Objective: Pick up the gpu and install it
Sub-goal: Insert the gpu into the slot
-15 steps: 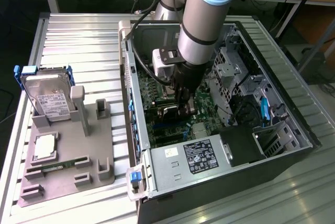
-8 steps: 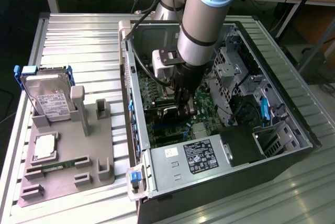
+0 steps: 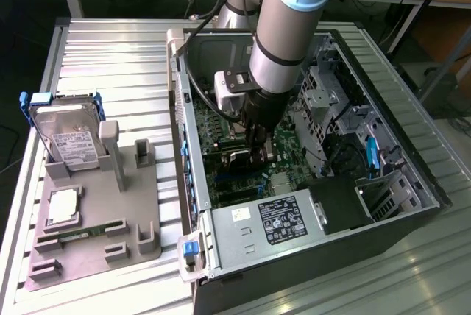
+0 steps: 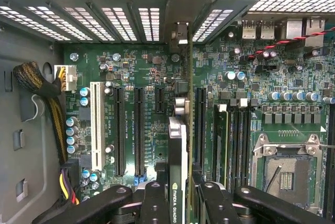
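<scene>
Nearest your wrist camera, the black two-fingered gripper (image 4: 179,199) is clamped on the thin dark rectangular gpu (image 4: 178,145). The card is held edge-on over the green motherboard (image 4: 131,62) and its long black slots (image 4: 138,130), inside the open black computer case (image 3: 331,271).

Green motherboard (image 4: 157,62), black slots (image 4: 138,130), one white slot (image 4: 96,124) on it. Over it, dark gpu (image 4: 178,156), white lettering. Well apart from it, silver hard drive (image 3: 70,146), blue tabs (image 3: 37,99).
</scene>
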Motion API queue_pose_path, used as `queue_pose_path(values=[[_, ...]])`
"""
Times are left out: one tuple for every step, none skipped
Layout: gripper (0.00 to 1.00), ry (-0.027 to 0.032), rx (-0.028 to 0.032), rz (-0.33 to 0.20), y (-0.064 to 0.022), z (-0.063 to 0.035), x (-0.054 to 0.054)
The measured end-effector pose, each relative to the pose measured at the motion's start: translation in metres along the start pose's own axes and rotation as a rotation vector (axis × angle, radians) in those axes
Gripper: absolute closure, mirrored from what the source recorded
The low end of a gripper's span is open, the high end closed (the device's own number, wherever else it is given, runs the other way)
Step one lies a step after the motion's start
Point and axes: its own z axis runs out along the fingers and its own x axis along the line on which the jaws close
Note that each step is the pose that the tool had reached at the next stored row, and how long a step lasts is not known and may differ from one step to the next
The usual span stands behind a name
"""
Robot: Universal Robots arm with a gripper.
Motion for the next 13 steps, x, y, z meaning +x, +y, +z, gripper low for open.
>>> queue_pose_path(values=[[0.73,0.0,0.0,0.0,0.0,0.0,0.0],[0.73,0.0,0.0,0.0,0.0,0.0,0.0],[0.73,0.0,0.0,0.0,0.0,0.0,0.0],[0.73,0.0,0.0,0.001,0.0,0.0,0.0],[0.73,0.0,0.0,0.001,0.0,0.0,0.0],[0.73,0.0002,-0.0001,0.001,0.0,0.0001,0.0],[0.73,0.0001,0.0,0.001,0.0,0.0004,0.0],[0.73,0.0001,0.0,0.001,0.0,0.0005,0.0],[0.73,0.0001,0.0,0.001,0.0,0.0006,0.0],[0.73,0.0,0.0,0.001,0.0,0.0006,0.0],[0.73,0.0,0.0,0.001,0.0,0.0006,0.0],[0.73,0.0,0.0,0.001,0.0,0.0006,0.0],[0.73,0.0,0.0005,0.001,0.0001,0.0016,0.0]])
